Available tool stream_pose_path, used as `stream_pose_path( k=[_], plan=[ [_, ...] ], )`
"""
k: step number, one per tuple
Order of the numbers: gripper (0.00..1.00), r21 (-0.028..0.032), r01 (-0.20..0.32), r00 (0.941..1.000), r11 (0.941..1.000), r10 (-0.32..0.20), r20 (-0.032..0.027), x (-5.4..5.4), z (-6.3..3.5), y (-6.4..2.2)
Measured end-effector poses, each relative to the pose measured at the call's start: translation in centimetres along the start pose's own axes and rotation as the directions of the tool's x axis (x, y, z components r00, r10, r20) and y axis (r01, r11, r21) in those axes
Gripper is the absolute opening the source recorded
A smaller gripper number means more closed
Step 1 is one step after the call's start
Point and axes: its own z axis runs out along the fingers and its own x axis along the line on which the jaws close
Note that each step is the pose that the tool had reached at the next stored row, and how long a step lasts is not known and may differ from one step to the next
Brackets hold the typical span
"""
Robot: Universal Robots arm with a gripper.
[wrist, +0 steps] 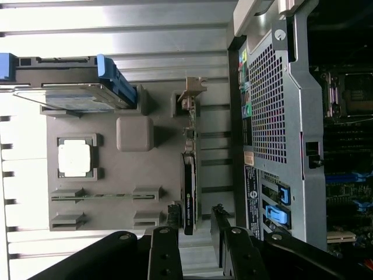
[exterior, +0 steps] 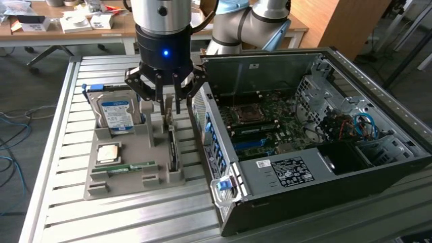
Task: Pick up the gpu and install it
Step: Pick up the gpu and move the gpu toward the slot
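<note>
Gripper: jaws wide, nothing held, hovers over gpu's bracket end.
Gpu: on edge in tray slot, side nearest case.
Tray: grey, w/ hard drive, just beside PC case, side panel off.

Robotics lab, slatted aluminium bench, open computer case, cluttered desk

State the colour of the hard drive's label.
Blue, on the hard drive; it shows best in the exterior view.
</note>
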Motion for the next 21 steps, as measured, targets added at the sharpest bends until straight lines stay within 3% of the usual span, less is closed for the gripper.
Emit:
stream_pose_path(
  k=[8, 21],
  plan=[
    [0.36, -0.0008, 0.0, 1.0, 1.0, 0.0, -0.0001, 0.0, 1.3, -0.08],
    [0.36, -0.0011, 0.0, 1.0, 1.0, 0.0, -0.0001, 0.1, 2.59, -0.17]
  ],
)
